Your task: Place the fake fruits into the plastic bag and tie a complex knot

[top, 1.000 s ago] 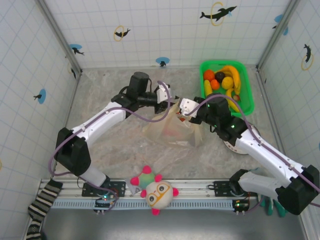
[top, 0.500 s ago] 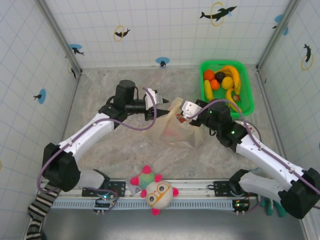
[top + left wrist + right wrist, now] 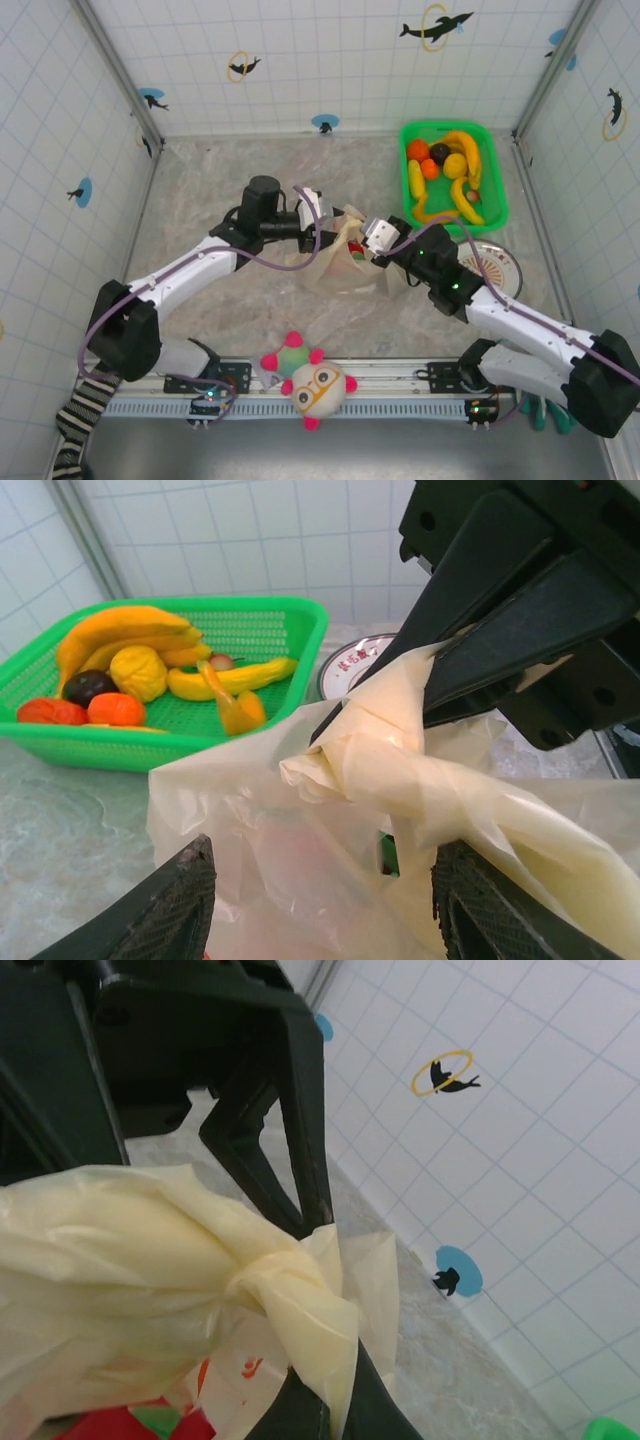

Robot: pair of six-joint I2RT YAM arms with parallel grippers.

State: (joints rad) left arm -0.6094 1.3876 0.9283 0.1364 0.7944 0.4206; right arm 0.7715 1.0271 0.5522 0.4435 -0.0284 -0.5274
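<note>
The right gripper point(image 3: 400, 695) looks clamped on a twisted handle strip of the bag point(image 3: 250, 860). It pinches just beside the knot point(image 3: 335, 755), which lifts the lump off the desk point(image 3: 60, 820) and, I judge, keeps the strip taut. The left gripper point(image 3: 325, 870) has its fingers apart, one on each side of the bag's neck directly below the knot, and holds nothing. It seems placed there to take a loose tail for another wrap, since a single lump is hardly a complex knot yet.

From the right wrist, the knot point(image 3: 290, 1285) sits right at that gripper's own finger, and the left gripper's spread fingers point(image 3: 312, 1150) are just behind it. Below the knot a red fruit point(image 3: 100, 1430) shows through the film, so the bag probably hangs with some weight from the pinch. More fruit point(image 3: 135, 670) lies in the green basket point(image 3: 270, 620), beyond the left gripper and well apart from it.
</note>
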